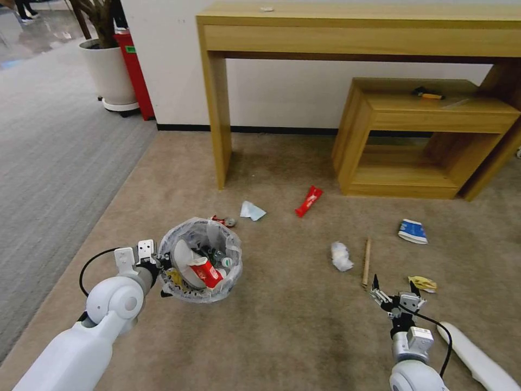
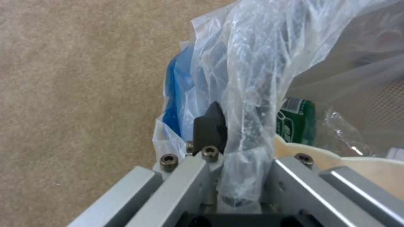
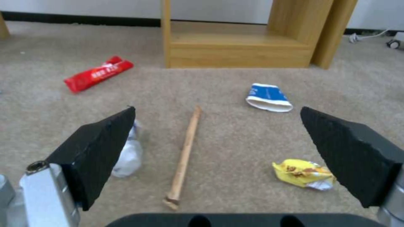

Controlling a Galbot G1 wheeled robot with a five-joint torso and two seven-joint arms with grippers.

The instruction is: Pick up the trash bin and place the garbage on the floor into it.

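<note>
The trash bin (image 1: 201,260), lined with a crinkled white bag (image 2: 261,63), hangs from my left gripper (image 1: 163,267), which is shut on its rim (image 2: 235,126). Inside lie a white slipper, a red-white cup (image 1: 206,271) and a green-label bottle (image 2: 296,121). On the beige floor (image 1: 282,331) lie a red wrapper (image 1: 308,200), a paper wad (image 1: 341,256), a wooden stick (image 1: 367,262), a blue-white carton (image 1: 412,231) and a yellow wrapper (image 1: 423,283). My right gripper (image 1: 395,288) is open low over the carpet, with the stick (image 3: 184,157) and yellow wrapper (image 3: 303,173) just ahead of it.
A white slipper (image 1: 477,358) lies beside my right arm. A pale blue scrap (image 1: 252,210) and a red piece (image 1: 223,220) lie behind the bin. A wooden console table (image 1: 358,27) and a low shelf (image 1: 423,136) stand at the wall, with a plant pot (image 1: 108,70) and red box (image 1: 135,76) far left.
</note>
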